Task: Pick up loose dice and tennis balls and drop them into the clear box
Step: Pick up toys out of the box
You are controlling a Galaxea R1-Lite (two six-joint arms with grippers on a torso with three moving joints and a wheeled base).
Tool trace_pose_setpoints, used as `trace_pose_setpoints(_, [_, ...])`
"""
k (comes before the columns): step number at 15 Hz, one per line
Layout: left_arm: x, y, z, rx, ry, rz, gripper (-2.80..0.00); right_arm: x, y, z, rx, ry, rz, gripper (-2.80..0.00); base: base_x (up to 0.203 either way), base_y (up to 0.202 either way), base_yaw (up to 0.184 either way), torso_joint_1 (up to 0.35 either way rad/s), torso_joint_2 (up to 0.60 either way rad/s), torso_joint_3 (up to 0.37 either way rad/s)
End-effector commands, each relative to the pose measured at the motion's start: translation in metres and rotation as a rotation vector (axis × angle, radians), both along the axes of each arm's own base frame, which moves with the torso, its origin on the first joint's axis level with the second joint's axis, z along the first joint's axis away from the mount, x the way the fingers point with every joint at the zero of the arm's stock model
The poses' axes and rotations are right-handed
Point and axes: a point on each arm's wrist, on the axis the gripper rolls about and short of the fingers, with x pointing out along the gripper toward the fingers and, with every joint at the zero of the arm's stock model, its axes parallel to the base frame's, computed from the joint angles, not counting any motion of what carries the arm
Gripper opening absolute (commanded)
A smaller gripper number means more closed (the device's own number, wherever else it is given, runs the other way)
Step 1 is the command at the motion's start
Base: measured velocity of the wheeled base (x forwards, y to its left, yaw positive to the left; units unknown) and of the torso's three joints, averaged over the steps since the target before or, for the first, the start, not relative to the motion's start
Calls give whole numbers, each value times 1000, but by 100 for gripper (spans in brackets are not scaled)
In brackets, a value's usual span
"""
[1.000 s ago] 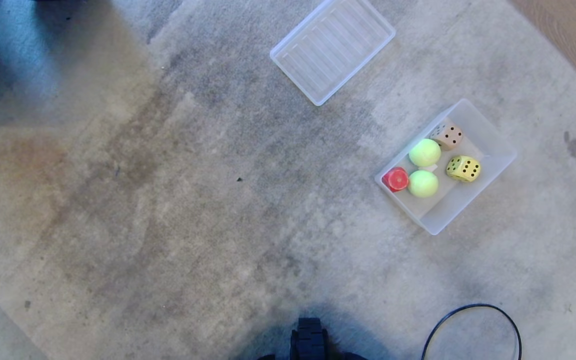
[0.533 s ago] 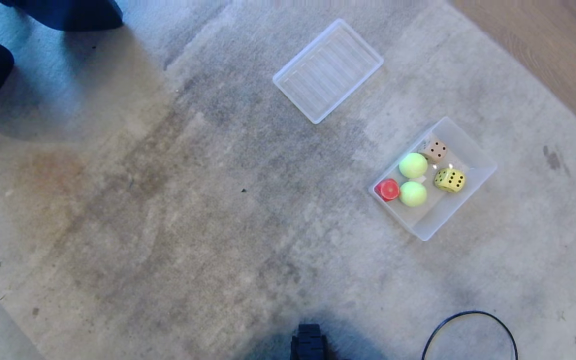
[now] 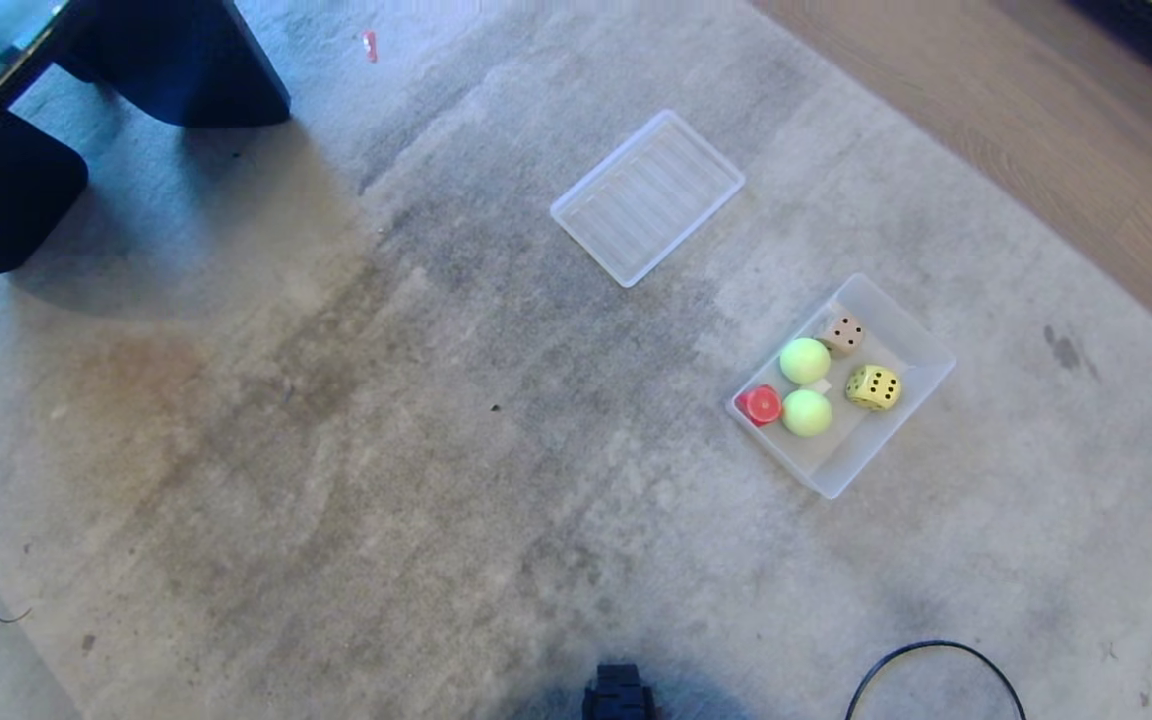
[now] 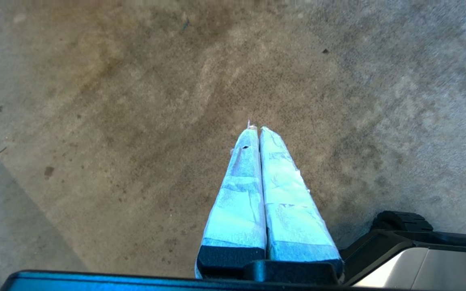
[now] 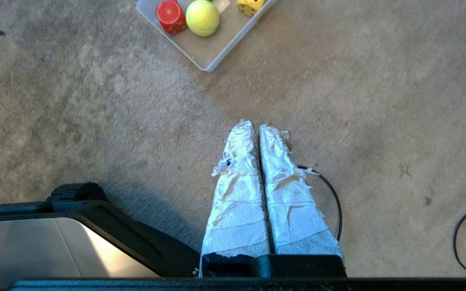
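Observation:
The clear box [image 3: 911,345] sits on the carpet at the right of the head view. Inside it lie two tennis balls [image 3: 804,360] [image 3: 807,412], a red die [image 3: 762,404], a yellow die [image 3: 874,387] and a beige die [image 3: 843,334]. In the right wrist view the box's near corner [image 5: 208,60] shows with the red die [image 5: 170,15], one tennis ball [image 5: 202,17] and the yellow die [image 5: 250,5]. Neither arm appears in the head view. My left gripper [image 4: 257,129] hangs shut and empty over bare carpet. Short of the box, my right gripper [image 5: 256,124] is shut and empty too.
A flat ribbed clear lid [image 3: 648,196] lies on the carpet beyond the box. Dark furniture legs [image 3: 176,70] stand at the far left. Wooden floor [image 3: 1036,120] runs along the far right. A black cable loop [image 3: 936,670] lies near my base [image 3: 619,692].
The whole head view has pulled back and tilted up: box, lid and carpet look smaller and lower, and more of the furniture and wood floor has come into view. Nothing on the carpet moved.

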Motion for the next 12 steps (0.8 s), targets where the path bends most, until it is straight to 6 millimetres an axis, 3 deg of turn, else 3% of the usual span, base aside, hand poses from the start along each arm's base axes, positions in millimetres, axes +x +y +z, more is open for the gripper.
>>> trace_pose_setpoints(1, [0,0,0,4,-2,-1,-280,0,0,0,1,3,0,-280,0,0,0,2,2,207])
trace_pose_setpoints(12, [0,0,0,2,-2,1,-280,0,0,0,1,3,0,-280,0,0,0,3,1,202])
